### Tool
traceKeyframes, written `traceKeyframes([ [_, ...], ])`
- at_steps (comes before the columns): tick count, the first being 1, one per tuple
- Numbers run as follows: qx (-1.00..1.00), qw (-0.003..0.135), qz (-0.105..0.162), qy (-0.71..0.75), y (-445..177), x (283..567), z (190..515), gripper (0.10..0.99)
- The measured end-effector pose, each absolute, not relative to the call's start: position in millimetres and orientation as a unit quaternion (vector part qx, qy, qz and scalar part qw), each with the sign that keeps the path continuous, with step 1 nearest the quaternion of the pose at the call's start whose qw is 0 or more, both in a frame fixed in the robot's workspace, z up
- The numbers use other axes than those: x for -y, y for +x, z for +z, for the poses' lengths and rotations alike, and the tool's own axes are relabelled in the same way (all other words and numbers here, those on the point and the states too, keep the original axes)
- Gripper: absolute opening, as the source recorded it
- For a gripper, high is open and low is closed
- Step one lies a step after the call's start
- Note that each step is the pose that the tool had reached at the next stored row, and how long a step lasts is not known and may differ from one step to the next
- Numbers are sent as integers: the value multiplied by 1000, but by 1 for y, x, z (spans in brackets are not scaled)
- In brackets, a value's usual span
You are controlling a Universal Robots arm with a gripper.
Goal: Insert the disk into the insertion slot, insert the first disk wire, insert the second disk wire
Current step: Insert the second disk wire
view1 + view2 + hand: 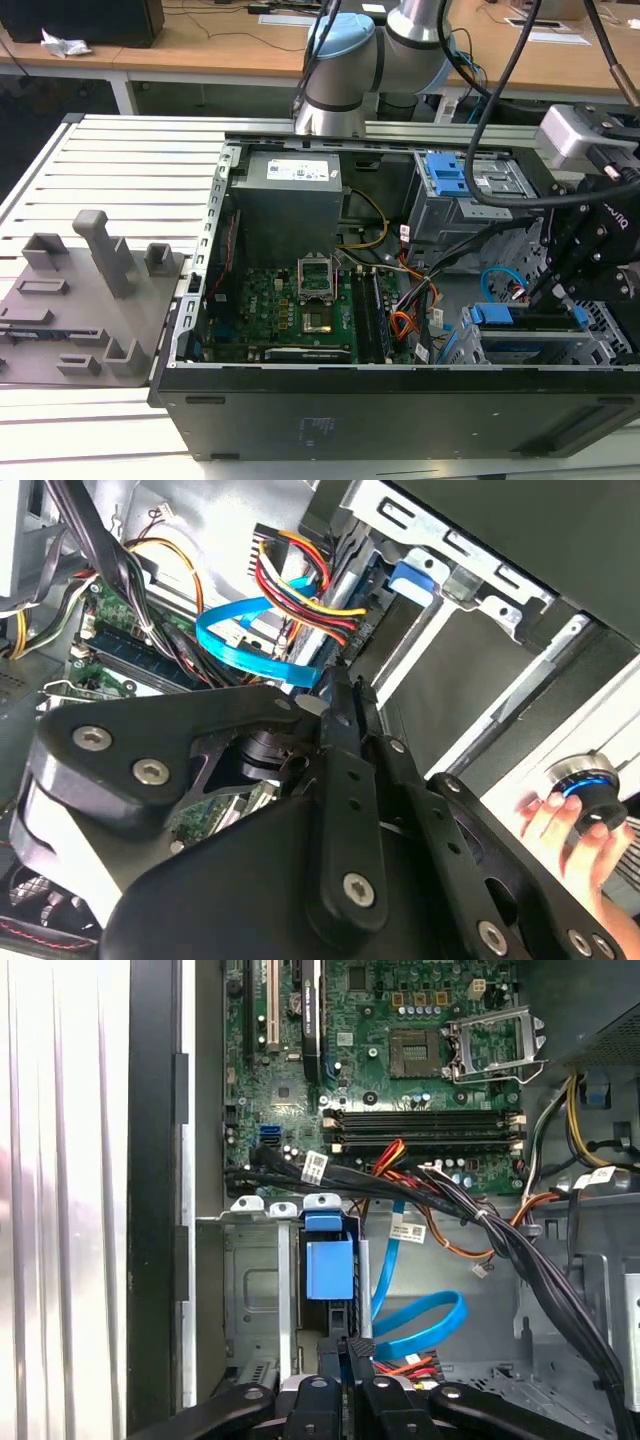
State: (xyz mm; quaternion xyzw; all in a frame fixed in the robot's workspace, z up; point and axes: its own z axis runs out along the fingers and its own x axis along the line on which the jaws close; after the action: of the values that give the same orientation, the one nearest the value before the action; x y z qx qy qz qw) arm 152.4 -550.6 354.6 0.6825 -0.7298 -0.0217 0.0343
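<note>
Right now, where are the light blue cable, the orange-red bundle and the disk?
the second disk wire [255, 660]: second wrist view, on its loop.
the first disk wire [300, 592]: second wrist view, on the coloured strands.
the disk [328, 1268]: first wrist view, on its blue caddy.

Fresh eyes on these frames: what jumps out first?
The open computer case with its green motherboard sits mid-frame in the exterior view. At that view's right the gripper hangs at the drive cage, by the blue caddy and a looping light blue cable. In the second wrist view a hand holds a round knob.
</note>
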Motion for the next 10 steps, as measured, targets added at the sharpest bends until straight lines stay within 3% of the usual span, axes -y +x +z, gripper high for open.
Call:
traceKeyframes([
  [10, 734, 38, -29, 677, 156, 552, 349, 161],
])
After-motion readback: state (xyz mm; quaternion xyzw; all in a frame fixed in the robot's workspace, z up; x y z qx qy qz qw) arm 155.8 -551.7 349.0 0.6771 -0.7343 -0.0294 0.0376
